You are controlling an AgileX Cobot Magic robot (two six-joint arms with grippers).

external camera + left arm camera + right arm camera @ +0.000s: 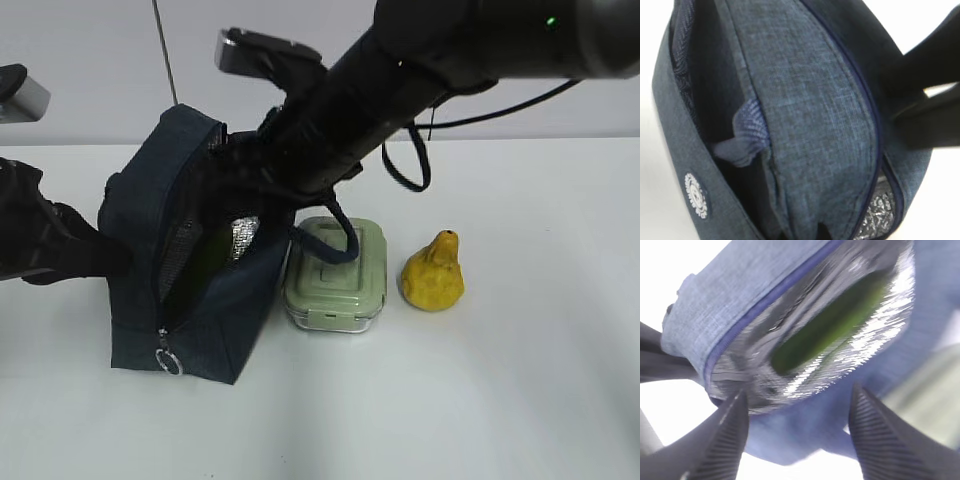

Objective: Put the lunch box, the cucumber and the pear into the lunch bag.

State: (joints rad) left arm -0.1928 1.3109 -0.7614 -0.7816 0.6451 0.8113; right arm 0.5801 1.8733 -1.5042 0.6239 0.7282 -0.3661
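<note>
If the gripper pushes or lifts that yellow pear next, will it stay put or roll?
The pear stands upright on a broad base, so it probably resists a light nudge. Its narrow neck and rounded body suggest it would topple and roll if pushed high. The bumpy skin likely gives decent grip.

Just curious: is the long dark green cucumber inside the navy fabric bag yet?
Inside. The cucumber lies against the silvery lining of the open bag.

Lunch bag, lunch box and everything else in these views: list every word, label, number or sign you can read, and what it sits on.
No readable text in any view.
Lunch bag: a small round white stitched badge sits on its side; it shows a pattern, too blurred to read any letters.
Lunch box: its pale green lid has raised shapes only, no lettering visible.
Pear and cucumber: no marks.
</note>
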